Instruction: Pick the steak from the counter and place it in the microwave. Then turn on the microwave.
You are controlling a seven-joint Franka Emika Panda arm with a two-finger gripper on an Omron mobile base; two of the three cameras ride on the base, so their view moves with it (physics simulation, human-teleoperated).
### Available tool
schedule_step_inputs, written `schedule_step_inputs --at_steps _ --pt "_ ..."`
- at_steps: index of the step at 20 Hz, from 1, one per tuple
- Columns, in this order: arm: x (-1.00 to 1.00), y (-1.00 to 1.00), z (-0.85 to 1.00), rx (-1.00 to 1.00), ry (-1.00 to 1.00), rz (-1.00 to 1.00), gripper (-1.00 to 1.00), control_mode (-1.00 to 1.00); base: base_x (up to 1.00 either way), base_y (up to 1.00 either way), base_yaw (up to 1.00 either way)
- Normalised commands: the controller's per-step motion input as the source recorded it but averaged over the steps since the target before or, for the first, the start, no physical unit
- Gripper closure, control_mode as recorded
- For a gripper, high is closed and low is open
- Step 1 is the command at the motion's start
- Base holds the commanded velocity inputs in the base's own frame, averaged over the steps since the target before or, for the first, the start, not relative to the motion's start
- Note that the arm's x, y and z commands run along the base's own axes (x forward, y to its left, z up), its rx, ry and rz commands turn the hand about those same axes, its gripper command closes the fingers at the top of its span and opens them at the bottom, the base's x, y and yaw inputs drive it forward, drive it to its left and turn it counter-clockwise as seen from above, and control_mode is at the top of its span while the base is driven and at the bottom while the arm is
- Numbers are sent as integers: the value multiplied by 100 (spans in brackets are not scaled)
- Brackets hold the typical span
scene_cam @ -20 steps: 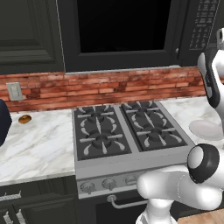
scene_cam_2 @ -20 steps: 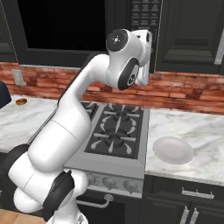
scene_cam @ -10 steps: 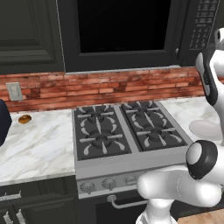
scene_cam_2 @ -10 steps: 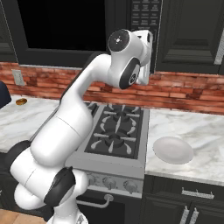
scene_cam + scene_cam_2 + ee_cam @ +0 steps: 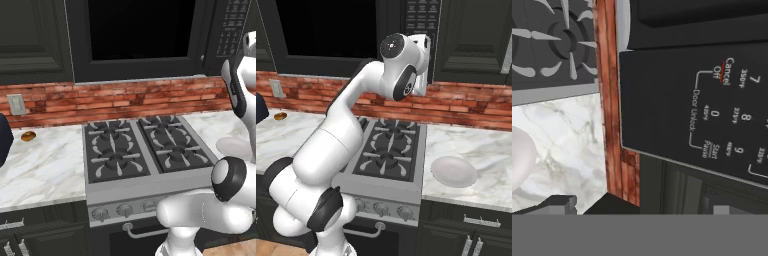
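The microwave (image 5: pixel 140 35) hangs above the stove, its dark glass door shut, and its keypad (image 5: pixel 422 14) sits on the right. My arm reaches up to that keypad, with the hand just below and in front of it in the right base view. In the hand view the keypad (image 5: pixel 727 115) is close and rolled sideways, with the Start/Pause and Cancel/Off labels readable. My gripper (image 5: pixel 641 206) is open with nothing between its fingertips. The counter (image 5: pixel 40 165) is white marble on both sides of the stove. The steak is out of view.
A grey stovetop (image 5: pixel 142 145) with light grey grates lies under the microwave. A white plate (image 5: pixel 453 171) rests on the right-hand counter. A small orange-brown item (image 5: pixel 28 135) sits at the far left by the brick backsplash (image 5: pixel 125 100). Dark cabinets flank the microwave.
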Motion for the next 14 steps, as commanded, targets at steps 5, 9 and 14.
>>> schedule_step_inputs --at_steps 5,9,14 --pt "9 0 -1 0 0 0 -100 -100 0 0 0" --pt "10 0 -5 0 0 0 -100 -100 0 0 0" --pt "10 0 -8 0 0 0 -100 -100 0 0 0"
